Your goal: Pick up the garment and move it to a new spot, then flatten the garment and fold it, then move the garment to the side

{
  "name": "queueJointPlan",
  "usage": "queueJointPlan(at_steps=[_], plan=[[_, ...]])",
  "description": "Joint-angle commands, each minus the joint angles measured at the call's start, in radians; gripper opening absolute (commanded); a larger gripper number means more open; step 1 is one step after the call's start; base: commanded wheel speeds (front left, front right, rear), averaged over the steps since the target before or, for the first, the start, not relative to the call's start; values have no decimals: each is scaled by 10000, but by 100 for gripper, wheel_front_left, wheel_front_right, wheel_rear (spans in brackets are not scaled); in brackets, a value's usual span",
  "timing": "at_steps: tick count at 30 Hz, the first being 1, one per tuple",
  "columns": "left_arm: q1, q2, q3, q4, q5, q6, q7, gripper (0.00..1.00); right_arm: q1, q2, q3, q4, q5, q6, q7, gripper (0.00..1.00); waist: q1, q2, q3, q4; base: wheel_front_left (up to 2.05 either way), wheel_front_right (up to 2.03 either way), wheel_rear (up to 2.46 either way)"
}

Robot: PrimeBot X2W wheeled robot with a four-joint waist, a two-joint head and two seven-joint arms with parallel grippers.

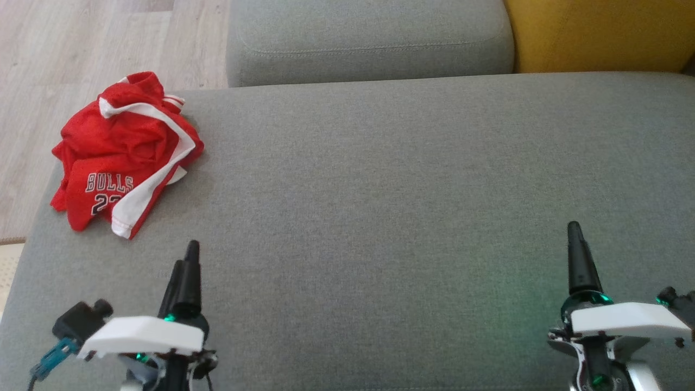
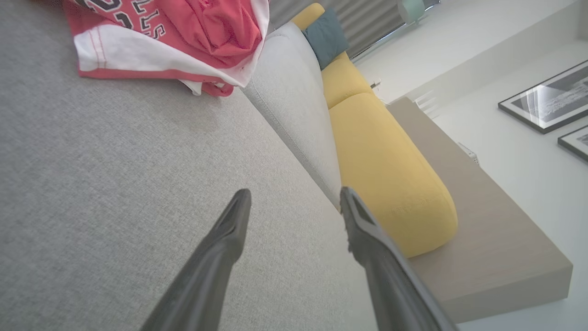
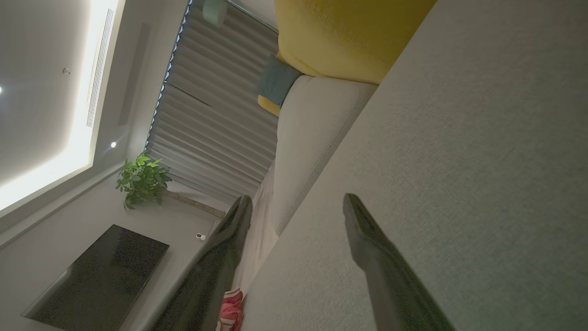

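With the left end effector (image 1: 184,255) and right end effector (image 1: 575,239) gaping empty, the jersey (image 1: 122,157) is lying crumpled upper left at the sofa (image 1: 380,190) edge, where a glancing grab risks knocking it off.

Right gripper (image 3: 297,200): two dark fingers spread wide apart over grey couch seat (image 3: 459,161). Yellow cushion (image 3: 340,32) at top, teal pillow (image 3: 275,80) just beside it. Red garment (image 3: 231,313) at bottom edge, partly behind one finger. Grey curtain (image 3: 206,124), green plant (image 3: 142,179) and dark flat screen (image 3: 101,271) on view's left.
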Motion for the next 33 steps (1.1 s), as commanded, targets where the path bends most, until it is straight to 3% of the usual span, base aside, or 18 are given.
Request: queueJointPlan(at_steps=[1,13,33], plan=[[-411,127,14,-454,468,61,-136,100,-376,-53,214,-492,-379,-4,-166,100,0,0,-10,-4,0,0,0],[-262,144,-341,-593,2645,250,-487,100,-333,-62,601,-701,-2133,-5,-520,100,0,0,-102,-22,0,0,0],[54,204,-606,-844,5365,672,-1041,100,-316,-76,1194,-674,-5150,-7,-1080,100,0,0,-238,-61,0,0,0]])
